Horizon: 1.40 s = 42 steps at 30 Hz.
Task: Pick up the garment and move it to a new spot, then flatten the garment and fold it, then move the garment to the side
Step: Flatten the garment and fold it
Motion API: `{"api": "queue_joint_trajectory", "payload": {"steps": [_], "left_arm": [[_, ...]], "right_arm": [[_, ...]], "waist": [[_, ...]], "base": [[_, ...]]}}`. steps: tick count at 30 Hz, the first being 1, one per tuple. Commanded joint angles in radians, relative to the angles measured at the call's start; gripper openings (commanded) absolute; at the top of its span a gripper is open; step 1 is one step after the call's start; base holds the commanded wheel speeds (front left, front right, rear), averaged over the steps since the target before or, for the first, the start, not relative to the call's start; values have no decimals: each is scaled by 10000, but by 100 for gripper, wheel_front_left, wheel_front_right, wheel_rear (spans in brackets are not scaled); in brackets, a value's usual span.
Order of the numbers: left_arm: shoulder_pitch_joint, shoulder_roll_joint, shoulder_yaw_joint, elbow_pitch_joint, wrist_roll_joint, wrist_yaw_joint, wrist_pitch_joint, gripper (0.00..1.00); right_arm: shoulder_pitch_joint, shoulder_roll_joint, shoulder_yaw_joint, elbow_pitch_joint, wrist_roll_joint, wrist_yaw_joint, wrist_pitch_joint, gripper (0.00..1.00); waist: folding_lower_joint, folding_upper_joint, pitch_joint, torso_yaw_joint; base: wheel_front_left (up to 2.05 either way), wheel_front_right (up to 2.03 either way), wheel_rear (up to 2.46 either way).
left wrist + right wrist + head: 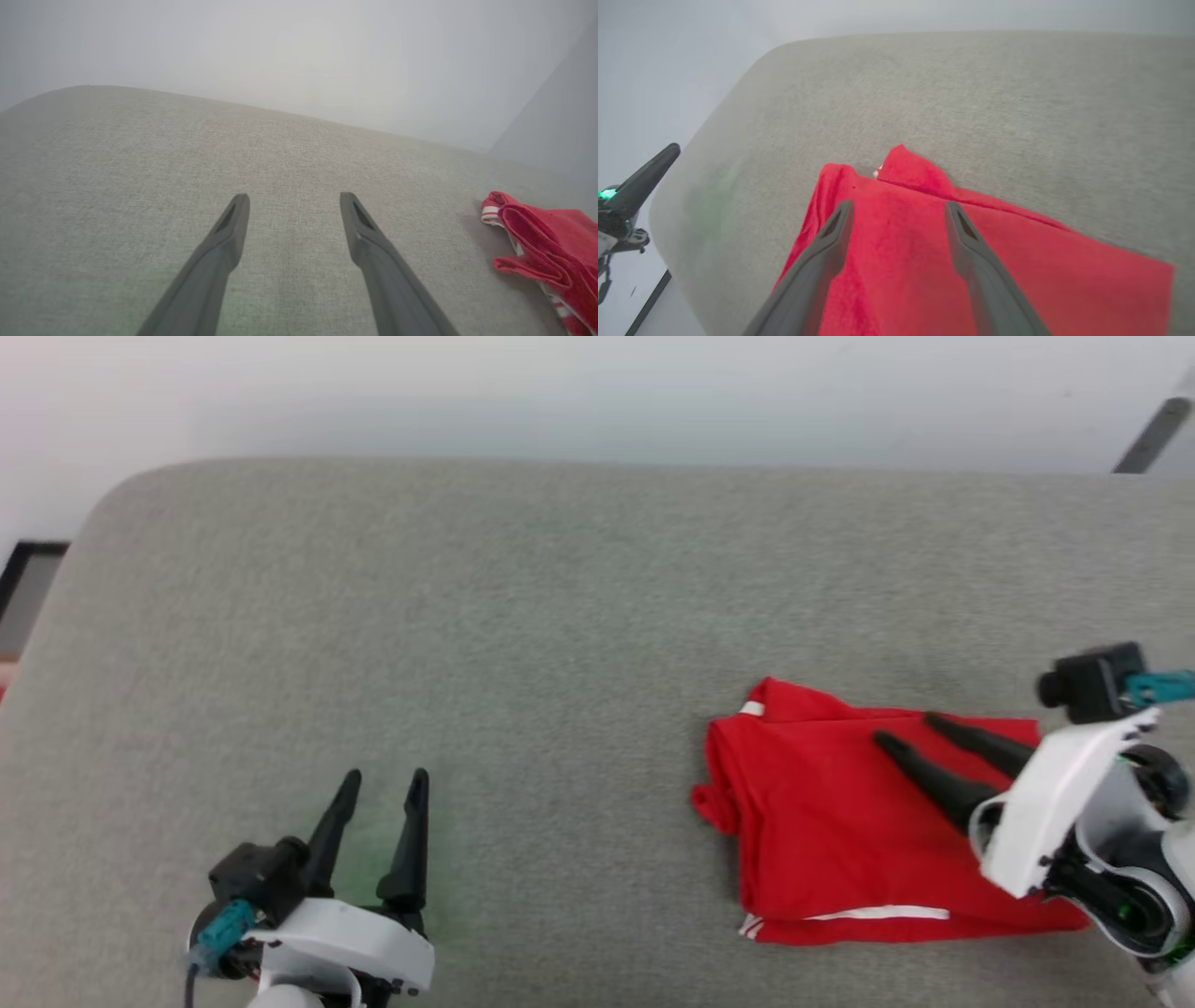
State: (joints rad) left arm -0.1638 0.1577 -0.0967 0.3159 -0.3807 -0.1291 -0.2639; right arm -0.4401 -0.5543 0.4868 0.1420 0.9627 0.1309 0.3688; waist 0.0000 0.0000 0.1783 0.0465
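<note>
The garment [840, 831] is a red jersey folded into a compact rectangle at the right of the grey surface, with white striped trim along its near edge; its lettering is hidden. My right gripper [906, 728] hovers over its right half, open, nothing between the fingers; in the right wrist view the gripper [896, 205] points across the red garment [901, 261]. My left gripper [385, 779] stands open at the lower left, well apart from the cloth. The left wrist view has the open gripper [294, 198] above bare fabric and the garment [546, 242] at the right edge.
A wide grey fabric-covered surface [467, 616] with a rounded far-left corner carries everything. A pale wall rises behind it. The left fingertip [649, 172] pokes in at the left of the right wrist view, beyond the surface's edge.
</note>
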Motion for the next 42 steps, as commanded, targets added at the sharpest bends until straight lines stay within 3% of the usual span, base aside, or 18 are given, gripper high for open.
{"api": "queue_joint_trajectory", "payload": {"steps": [1, 10, 15, 22, 33, 42], "left_arm": [[-14, 41, -37, 73, -53, -23, 1, 100], [296, 260, -81, 756, -72, -23, 2, 100], [799, 298, 222, 648, 83, -21, 2, 100], [2016, 271, 712, -76, 880, 6, 2, 100], [3323, -163, 1246, -1292, 1243, -1, 2, 100], [3907, -242, 1380, -1980, 1366, -6, 2, 100]], "right_arm": [[48, -87, 9, 162, -176, -4, -253, 100], [345, 175, 195, 2742, -1074, -4, -4329, 100], [600, 466, 55, 3644, -1385, -4, -5771, 100], [1406, 392, -316, 3690, -1920, -4, -6273, 100], [3139, 315, -1857, 2552, -2764, -5, -6335, 100], [4517, 868, -3513, 1113, -3650, -4, -6225, 100]], "waist": [[0, 0, -344, -363], [0, 0, -1006, -949], [0, 0, -1499, -1096], [0, 0, -2133, -1123], [0, 0, -2290, -907], [0, 0, -2205, -724]], "base": [[0, 0, 0], [0, 0, 0], [0, 0, 0], [0, 0, 0], [0, 0, 0], [0, 0, 0]]}}
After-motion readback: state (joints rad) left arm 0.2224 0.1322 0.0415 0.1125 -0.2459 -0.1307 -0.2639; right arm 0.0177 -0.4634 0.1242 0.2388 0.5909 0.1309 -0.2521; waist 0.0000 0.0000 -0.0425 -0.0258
